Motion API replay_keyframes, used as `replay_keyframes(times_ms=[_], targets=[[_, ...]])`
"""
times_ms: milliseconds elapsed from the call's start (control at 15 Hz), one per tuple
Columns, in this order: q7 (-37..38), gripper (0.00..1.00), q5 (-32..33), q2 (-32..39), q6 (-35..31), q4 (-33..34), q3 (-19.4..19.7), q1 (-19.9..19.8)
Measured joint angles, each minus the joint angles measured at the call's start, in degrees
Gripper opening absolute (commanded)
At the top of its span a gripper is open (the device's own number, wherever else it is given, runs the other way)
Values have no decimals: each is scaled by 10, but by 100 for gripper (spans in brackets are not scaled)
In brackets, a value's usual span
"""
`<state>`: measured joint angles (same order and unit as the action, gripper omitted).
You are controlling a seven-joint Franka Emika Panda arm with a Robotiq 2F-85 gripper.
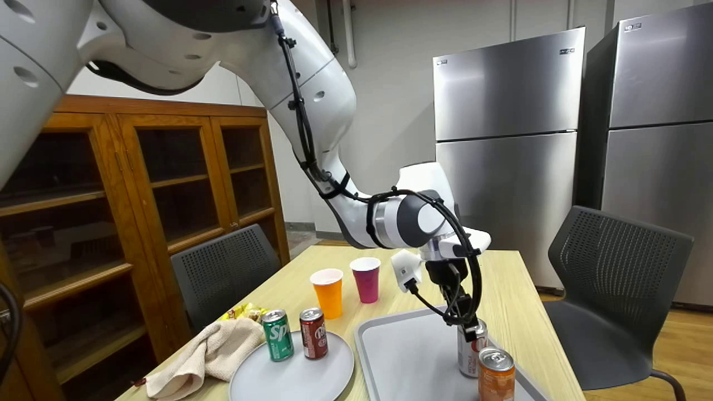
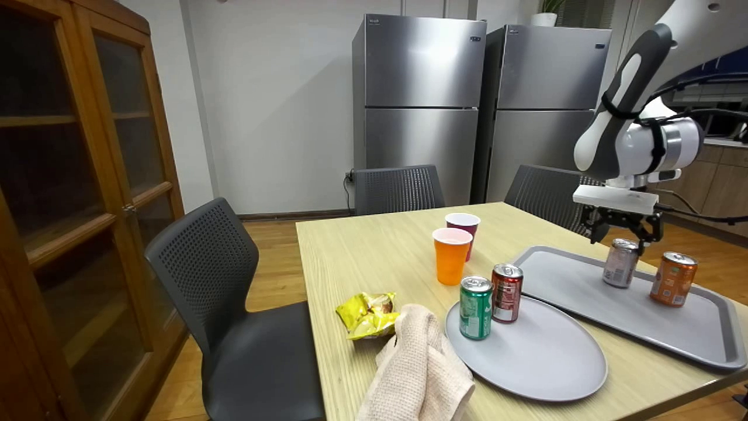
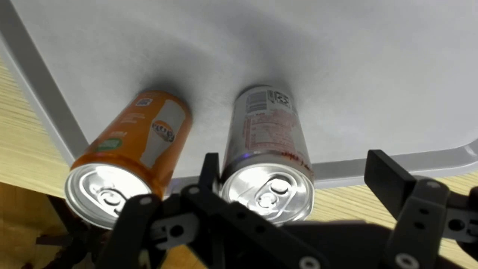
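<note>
The pale wooden table runs out of frame at the bottom in both exterior views. On it lies the grey rectangular tray, its lower end cropped in an exterior view. Over the tray, the gripper has its fingers spread wide; in the wrist view the silver Coke can, standing on the tray, shows between them, whether touched being hard to tell. Near it stands an orange Fanta can, its base cut off in an exterior view.

The silver can carries red print.
</note>
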<state>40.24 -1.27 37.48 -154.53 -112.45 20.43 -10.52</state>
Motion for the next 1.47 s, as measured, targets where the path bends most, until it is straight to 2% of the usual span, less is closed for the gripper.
replay_keyframes(times_ms=[200, 267, 533, 667, 1200, 1467], targets=[[0, 100, -1, 13, 0, 14, 3, -3], [0, 81, -1, 17, 0, 19, 4, -4], [0, 49, -1, 26, 1, 28, 7, -5], [0, 38, -1, 28, 1, 30, 8, -5], [-19, 38, -1, 23, -1, 28, 8, 4], [-53, 38, 0, -4, -5, -3, 8, 23]])
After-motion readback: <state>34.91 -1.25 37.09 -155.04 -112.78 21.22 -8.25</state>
